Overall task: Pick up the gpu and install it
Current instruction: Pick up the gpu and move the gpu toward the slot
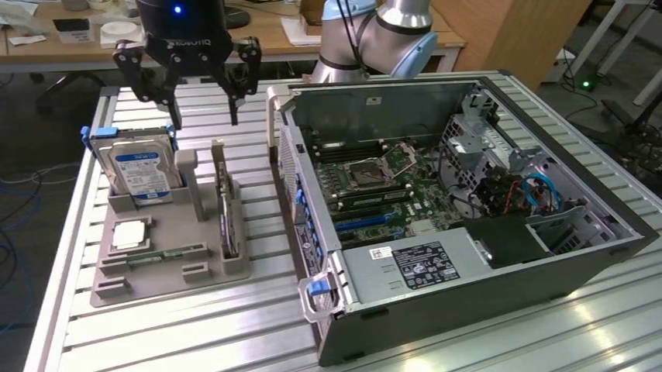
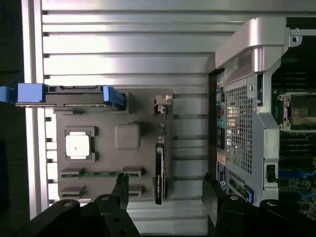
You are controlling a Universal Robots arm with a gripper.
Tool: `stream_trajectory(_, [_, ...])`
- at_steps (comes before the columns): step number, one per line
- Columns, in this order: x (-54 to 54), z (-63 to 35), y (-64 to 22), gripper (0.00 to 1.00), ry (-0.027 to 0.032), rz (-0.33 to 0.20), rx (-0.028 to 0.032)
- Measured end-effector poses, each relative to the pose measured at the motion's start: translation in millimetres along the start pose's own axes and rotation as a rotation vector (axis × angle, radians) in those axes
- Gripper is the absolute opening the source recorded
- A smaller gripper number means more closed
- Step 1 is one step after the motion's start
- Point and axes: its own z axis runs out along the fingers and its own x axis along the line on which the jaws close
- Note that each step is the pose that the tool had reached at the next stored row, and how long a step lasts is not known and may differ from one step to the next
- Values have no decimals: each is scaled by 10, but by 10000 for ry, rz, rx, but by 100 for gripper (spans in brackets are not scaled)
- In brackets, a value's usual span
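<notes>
- The gripper [image 1: 204,115] was pictured with its claw released and empty, held above the grey fixture tray [image 1: 155,285], at about eleven o'clock of the gpu in the exterior view.
- The gpu [image 1: 225,213] was seen standing on its long edge in a tray slot, untouched, at nine o'clock of the open computer case [image 1: 466,263].
- In the wrist view, the card was framed in line with the gap between the spread fingers [image 2: 121,190].
- A hard drive [image 1: 139,172] was parked at the card's ten o'clock.
- The card was judged light, stiff and fragile, and best pinched across its flat faces at the exposed upper edge, clear of the bracket end.
</notes>
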Motion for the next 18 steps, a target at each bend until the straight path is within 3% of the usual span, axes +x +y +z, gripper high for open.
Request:
stream_trajectory(7, [-15,127,-60,71,34,-165,-2])
stream_trajectory(18, [-32,315,-84,71,45,-168,-1])
